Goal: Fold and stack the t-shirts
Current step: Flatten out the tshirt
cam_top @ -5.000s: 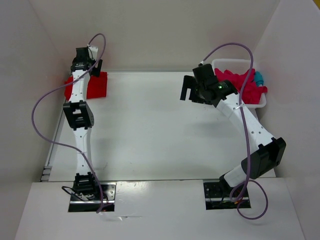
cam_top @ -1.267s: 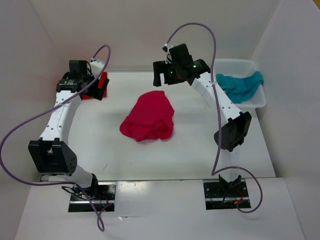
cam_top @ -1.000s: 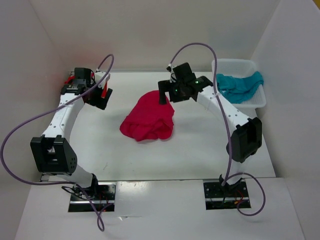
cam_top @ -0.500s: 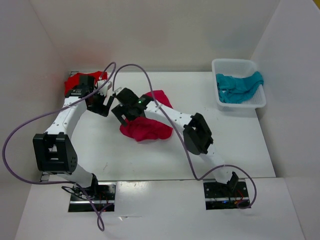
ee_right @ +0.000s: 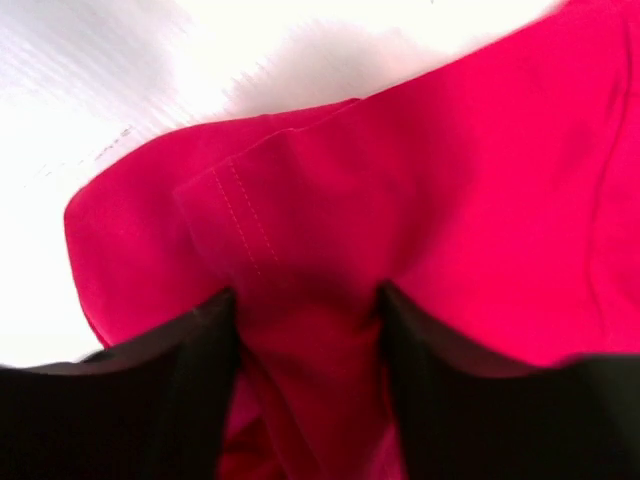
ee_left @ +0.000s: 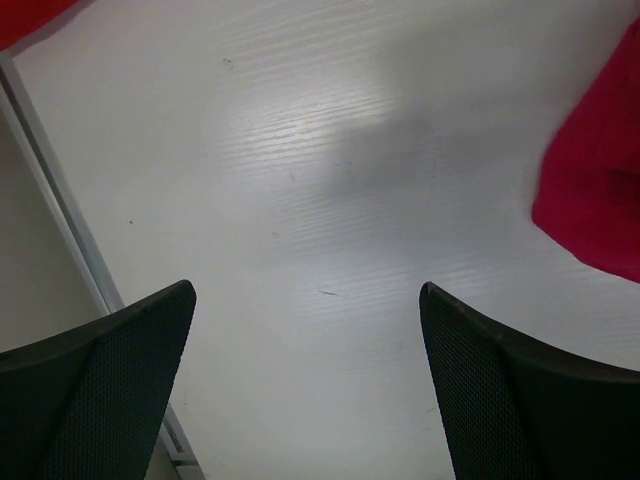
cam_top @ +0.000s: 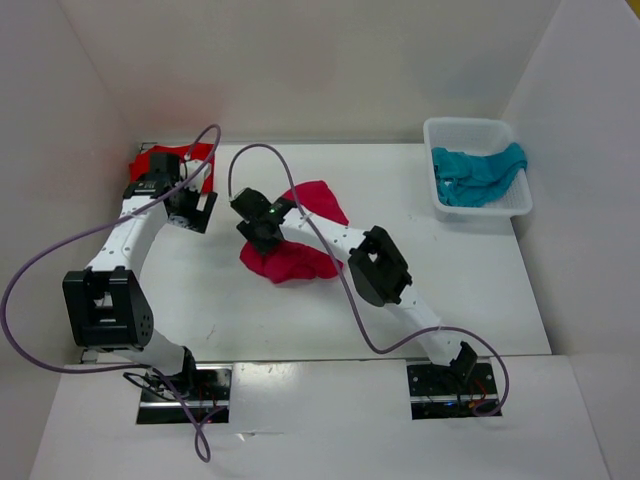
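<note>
So far, little of the job looks finished (one shirt at most). The teal shirt [cam_top: 478,172] is still heaped in the white basket [cam_top: 462,126], one end hanging over its rim, unfolded and untouched. The crimson-pink shirt [cam_top: 305,235] lies crumpled on the worktop [cam_top: 300,310], well apart from the basket and out to its left. It is a rumpled mound rather than a spread garment, so it needs flattening before any fold.

The red shirt [cam_top: 160,160] sits farther from the basket again, at the opposite back corner. It shows as a compact patch, partly hidden by the left arm. I judge it may be the start of the stack, though I cannot tell how neatly it is folded.

The right claw [ee_right: 305,295] is down on the edge of the crimson-pink shirt that faces away from the basket. Its two fingers [ee_right: 160,370] stand on either side of a stitched ridge of cloth. The cloth fills the gap, but I cannot tell whether they actually pinch it yet. The left claw [ee_left: 307,290] stands wide open with nothing in it. It hangs over bare worktop between the crimson-pink and red shirts.

Left to do, as I read it: spread and fold the crimson-pink shirt, take the teal one from the basket and fold it, then stack all three.
</note>
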